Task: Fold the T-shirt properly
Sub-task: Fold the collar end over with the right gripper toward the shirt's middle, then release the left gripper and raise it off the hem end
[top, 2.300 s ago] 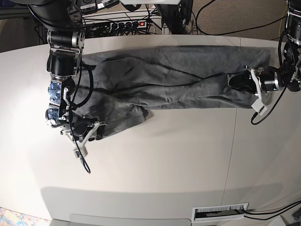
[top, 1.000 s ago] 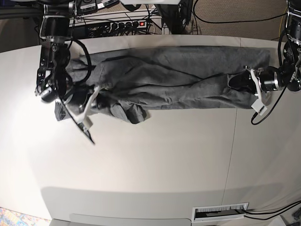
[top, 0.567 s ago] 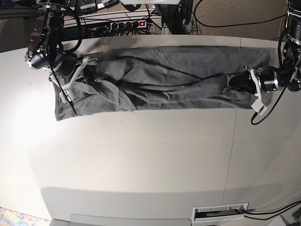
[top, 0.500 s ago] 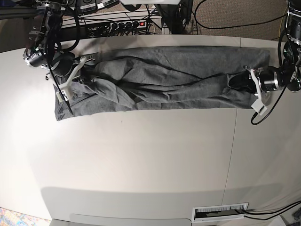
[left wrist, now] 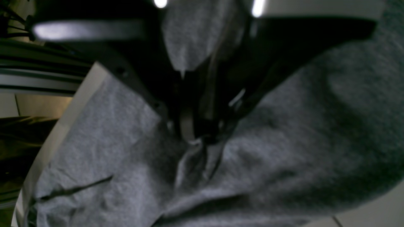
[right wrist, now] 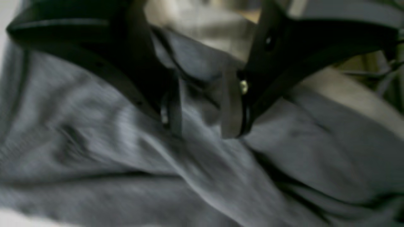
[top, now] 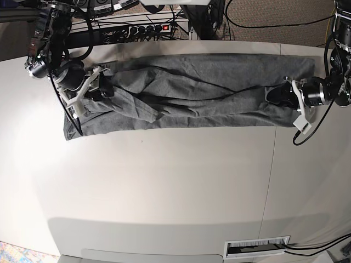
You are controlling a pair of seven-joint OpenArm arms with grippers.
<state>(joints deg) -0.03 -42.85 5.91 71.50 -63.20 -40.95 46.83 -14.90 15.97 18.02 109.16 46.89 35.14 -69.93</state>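
The grey T-shirt [top: 192, 90] lies stretched in a long creased band across the back of the table. My left gripper [top: 276, 94] is at its right end, shut on a pinched fold of cloth; the left wrist view shows it [left wrist: 197, 138] closed on the T-shirt [left wrist: 284, 142]. My right gripper [top: 103, 85] is at the shirt's left end. In the right wrist view it [right wrist: 202, 126] has its fingers apart, low over the T-shirt [right wrist: 189, 176], with cloth showing in the gap. That view is blurred.
A power strip [top: 148, 27] with a red light and tangled cables lie behind the table's back edge. A seam [top: 271, 164] runs front to back across the white table. A slotted white panel [top: 256, 247] sits at the front edge.
My right gripper carried the shirt's bunched left end from the table's left front back and outward, spreading that end flat. In the last half second it shifted slightly rightward. The left arm stayed still.
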